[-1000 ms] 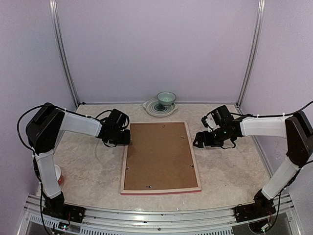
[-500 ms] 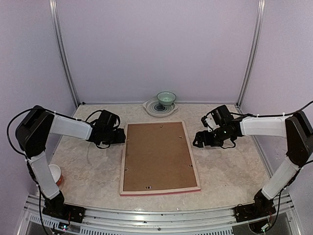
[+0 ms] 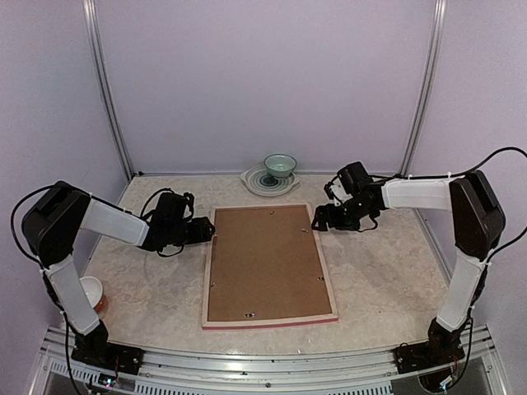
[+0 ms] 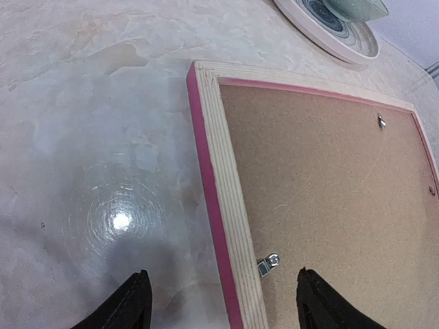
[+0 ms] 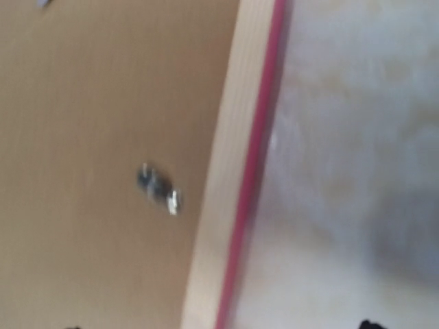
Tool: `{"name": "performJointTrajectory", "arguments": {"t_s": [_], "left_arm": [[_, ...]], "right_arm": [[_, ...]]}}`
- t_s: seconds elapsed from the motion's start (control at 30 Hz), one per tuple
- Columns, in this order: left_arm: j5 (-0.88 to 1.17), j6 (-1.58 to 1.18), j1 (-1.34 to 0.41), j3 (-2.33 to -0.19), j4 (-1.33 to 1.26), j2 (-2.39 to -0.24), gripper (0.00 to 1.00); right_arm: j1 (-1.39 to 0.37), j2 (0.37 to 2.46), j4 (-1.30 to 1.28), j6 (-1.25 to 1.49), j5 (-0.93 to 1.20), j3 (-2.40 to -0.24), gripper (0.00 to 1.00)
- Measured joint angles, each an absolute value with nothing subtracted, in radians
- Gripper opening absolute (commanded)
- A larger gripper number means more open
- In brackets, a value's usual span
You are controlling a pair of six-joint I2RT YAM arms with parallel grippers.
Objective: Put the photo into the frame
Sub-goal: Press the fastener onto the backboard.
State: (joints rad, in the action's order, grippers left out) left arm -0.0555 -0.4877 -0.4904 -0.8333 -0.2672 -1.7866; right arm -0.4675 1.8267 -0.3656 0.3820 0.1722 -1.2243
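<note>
Frame point(image 3: 270, 321) lies back-up mid-counter point(image 3: 387, 280), brown backing board point(image 3: 263, 263) seated in it. Left claw point(image 4: 226, 305) spread apart at its left rail. Right claw point(image 3: 319, 220) looks apart too, at its far right corner.

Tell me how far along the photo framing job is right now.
Looks done: the frame lies face down with the brown backing board seated inside its rails. The photo is not visible; it may be underneath. In hand: nothing held; the left gripper and right gripper, both open, sit at the frame's side rails, the left beside a metal clip. Left: probably securing the clips.
</note>
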Motion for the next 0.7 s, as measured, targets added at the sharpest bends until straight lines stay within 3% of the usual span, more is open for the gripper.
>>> {"name": "performJointTrajectory", "arguments": {"t_s": [0.3,0.7], "left_arm": [[0.046,-0.516,-0.451,-0.762,-0.381,-1.787,0.61],[0.101,-0.548,-0.451,-0.754,-0.413,-1.791,0.58]], "right_arm": [[-0.467,2.012,-0.393,0.353,0.162,-1.417,0.83],[-0.469,2.099,-0.421,0.305,0.128,-1.482,0.79]]}}
